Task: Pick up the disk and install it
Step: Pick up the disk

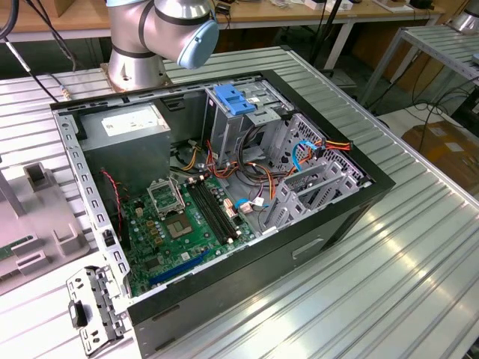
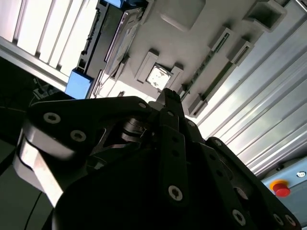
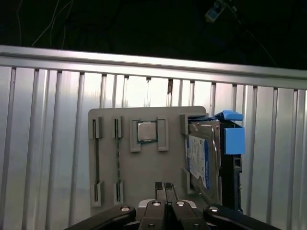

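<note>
1. At the exterior view's left edge we see a grey tray [image 1: 15, 224] resting on the ribbed metal worktop [image 1: 374, 284]. Toward the lower left of that frame, a small metal bracket [image 1: 91, 310] lies just beside the case.
2. The open computer case [image 1: 329, 217] takes up the middle of the exterior view. A grey power supply box [image 1: 127, 131] sits in its upper left, with the green motherboard [image 1: 179, 232] below it.
3. At upper centre of the case a blue plastic piece [image 1: 228, 101] tops the drive cage. Loose cables [image 1: 254, 179] run between the cage and the motherboard.
4. The robot arm [image 1: 161, 30] rises at the top of the frame, behind the case.
5. In both wrist views we see the tray [image 3: 144, 177] [image 2: 192, 43] with a processor chip [image 3: 145, 131] [image 2: 157, 76] seated in a recess. Narrow slots lie to one side of the chip.
6. The disk [image 3: 199, 160] [image 2: 106, 38] stands on edge in a holder at the tray's side, across the chip from the narrow slots. Its labelled face is turned toward the chip, and its blue carrier [image 3: 233, 141] [image 2: 79, 84] is on the outer side.
7. The end effector [image 3: 165, 186] [image 2: 169, 93] is clenched and grips nothing, its fingers [image 3: 159, 189] pressed together. The tips point at the tray, apart from the disk.
</note>
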{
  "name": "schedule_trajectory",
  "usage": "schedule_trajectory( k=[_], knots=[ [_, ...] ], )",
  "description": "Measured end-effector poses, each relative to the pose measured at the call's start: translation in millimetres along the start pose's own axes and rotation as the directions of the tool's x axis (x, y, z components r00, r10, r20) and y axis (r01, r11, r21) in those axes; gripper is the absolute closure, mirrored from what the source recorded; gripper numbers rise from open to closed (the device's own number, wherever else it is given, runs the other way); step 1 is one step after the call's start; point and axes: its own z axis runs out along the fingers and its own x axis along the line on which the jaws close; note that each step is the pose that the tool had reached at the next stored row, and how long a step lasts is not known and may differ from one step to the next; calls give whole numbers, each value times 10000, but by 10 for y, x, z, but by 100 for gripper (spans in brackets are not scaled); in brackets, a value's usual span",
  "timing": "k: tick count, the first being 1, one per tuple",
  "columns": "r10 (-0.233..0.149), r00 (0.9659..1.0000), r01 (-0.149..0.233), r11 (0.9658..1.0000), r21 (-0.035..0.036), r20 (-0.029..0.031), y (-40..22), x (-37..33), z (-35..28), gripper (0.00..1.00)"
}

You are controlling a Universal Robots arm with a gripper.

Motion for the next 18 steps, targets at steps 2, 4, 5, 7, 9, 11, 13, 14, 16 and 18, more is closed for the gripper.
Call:
schedule_trajectory(
  k=[2,4,5,7,9,11,13,14,16,18],
  knots=[
    [-111,9999,111,9999,-3,-3,1,-1,0,89],
    [-232,9997,232,9997,-5,-6,0,0,0,89],
    [-294,9996,294,9996,-8,-7,0,0,0,89],
    [-410,9992,410,9992,-10,-10,0,0,0,89],
    [-553,9985,553,9985,-14,-13,0,0,0,89],
    [-658,9978,658,9978,-16,-16,0,0,0,89],
    [-727,9974,727,9974,-18,-17,0,0,0,89],
    [-730,9973,730,9973,-18,-18,0,0,0,89],
    [-734,9973,734,9973,-19,-18,0,0,0,89],
    [-738,9973,738,9973,-19,-18,0,0,0,89]
  ],
)
